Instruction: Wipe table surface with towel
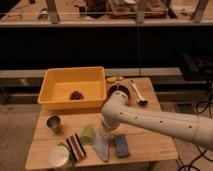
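Getting a grip on the cloth looks like the step in hand, with no wiping of the table surface (pixel 42 142) begun yet. To do it well, the descent should stay clear of the striped cloth (pixel 76 146) at the towel's 9 o'clock and the green cup (pixel 87 134) at its 10 o'clock. The towel (pixel 102 147) lies flat near the table's 6 o'clock edge, pale grey-blue, folded, long and tapering toward that edge. The gripper (pixel 104 131) hangs at the arm's end over the towel's 12 o'clock end; whether it is spread or pressed together I cannot tell. A blue pad (pixel 121 145) just beside at 3 o'clock could get caught.
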You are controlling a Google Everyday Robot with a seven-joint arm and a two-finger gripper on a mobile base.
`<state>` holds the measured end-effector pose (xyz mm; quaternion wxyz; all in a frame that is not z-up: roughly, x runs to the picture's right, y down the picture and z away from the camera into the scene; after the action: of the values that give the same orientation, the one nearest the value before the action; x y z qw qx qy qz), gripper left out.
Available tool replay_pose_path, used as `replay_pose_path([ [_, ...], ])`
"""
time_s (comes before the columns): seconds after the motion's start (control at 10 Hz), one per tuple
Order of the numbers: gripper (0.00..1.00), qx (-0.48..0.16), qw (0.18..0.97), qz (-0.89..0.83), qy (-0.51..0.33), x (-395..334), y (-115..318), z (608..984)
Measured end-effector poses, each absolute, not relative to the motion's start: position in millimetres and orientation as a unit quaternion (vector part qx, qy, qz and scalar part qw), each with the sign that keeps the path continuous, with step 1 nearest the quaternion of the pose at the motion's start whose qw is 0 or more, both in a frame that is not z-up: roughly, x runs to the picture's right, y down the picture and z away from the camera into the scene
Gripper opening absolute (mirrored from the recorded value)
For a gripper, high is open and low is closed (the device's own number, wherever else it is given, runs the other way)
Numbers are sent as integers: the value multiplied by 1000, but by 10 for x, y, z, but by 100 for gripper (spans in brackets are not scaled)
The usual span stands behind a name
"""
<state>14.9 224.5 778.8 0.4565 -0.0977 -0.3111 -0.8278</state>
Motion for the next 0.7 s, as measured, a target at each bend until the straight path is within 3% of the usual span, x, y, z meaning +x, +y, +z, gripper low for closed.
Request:
replay_pose_path([
  [0.7, 58, -79, 449, -833, -313, -77, 2483, 7989],
])
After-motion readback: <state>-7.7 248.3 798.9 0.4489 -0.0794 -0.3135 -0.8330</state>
